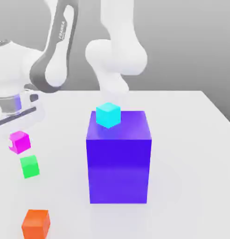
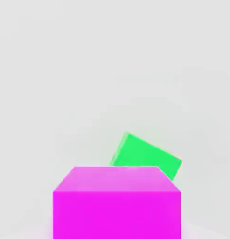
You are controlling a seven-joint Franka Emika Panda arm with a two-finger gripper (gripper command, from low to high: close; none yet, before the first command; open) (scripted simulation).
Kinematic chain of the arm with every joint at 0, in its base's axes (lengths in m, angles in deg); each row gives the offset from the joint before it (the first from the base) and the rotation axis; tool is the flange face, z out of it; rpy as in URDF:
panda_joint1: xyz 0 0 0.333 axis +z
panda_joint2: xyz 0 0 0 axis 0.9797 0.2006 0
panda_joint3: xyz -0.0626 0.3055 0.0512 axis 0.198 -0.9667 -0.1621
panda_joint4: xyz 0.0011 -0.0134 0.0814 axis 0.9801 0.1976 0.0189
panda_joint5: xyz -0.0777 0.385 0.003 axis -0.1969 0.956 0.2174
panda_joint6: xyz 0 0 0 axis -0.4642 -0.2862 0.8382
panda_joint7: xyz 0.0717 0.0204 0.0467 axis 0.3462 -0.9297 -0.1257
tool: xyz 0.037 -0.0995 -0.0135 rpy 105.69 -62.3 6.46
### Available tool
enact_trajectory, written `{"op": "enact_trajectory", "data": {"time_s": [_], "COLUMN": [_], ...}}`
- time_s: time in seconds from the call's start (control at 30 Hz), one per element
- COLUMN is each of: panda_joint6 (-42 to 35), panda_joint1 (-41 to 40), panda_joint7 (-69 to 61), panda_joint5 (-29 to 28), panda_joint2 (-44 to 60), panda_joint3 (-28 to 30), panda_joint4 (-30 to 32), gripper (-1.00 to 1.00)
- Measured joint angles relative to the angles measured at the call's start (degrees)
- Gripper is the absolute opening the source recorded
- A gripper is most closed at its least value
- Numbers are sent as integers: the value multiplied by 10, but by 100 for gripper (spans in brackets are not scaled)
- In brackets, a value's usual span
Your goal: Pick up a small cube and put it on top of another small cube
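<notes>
Exterior view: end effector (image 1: 16,122) hangs at the table's (image 1: 191,140) edge on that view's left, clenched on the pink small cube (image 1: 19,142), w/ the green cube (image 1: 29,166) just beside it. Risk, imo: a shallow grip could let it slip or twist, or it may nudge the green one on approach. Fingers themselves are hard to make out; hand view cuts off the pink cube's (image 2: 116,205) lower part.

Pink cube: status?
Gripper shut. Pink cube close under the hand camera, green cube just beyond. Nothing between them.
</notes>
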Motion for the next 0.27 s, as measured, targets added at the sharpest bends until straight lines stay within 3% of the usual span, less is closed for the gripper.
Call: {"op": "enact_trajectory", "data": {"time_s": [0.17, 0.2, 0.27], "panda_joint6": [91, 102, 102], "panda_joint1": [-7, -9, -9], "panda_joint7": [-26, -31, -31], "panda_joint5": [40, 47, 47], "panda_joint2": [92, 103, 103], "panda_joint3": [-16, -20, -20], "panda_joint4": [0, 0, 0], "gripper": [-100, 100, 100]}}
